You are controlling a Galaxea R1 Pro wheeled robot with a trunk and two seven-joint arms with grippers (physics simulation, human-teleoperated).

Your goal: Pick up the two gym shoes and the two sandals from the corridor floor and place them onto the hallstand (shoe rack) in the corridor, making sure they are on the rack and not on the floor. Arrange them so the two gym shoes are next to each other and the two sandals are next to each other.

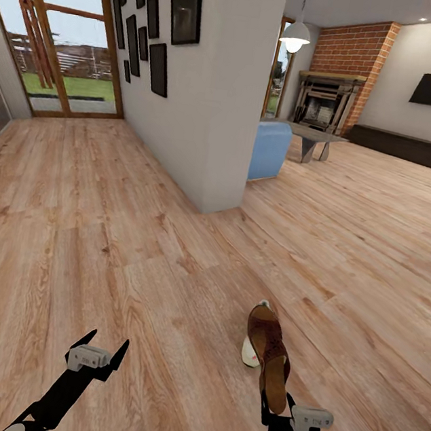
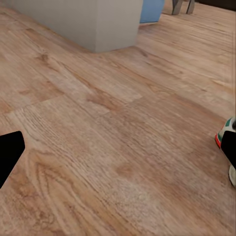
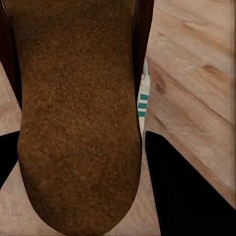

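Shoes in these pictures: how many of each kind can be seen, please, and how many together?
Brown sandal, held in the right claw: 1
White gym shoe, partly hidden behind the sandal, on the wood floor: 1
Total: 2 shoes

Bright even render; lit pendant lamp; wrist views soft.

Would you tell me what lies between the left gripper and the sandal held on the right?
In the head view, bare floor and part of the white gym shoe lie between the left gripper and the sandal in the right gripper.
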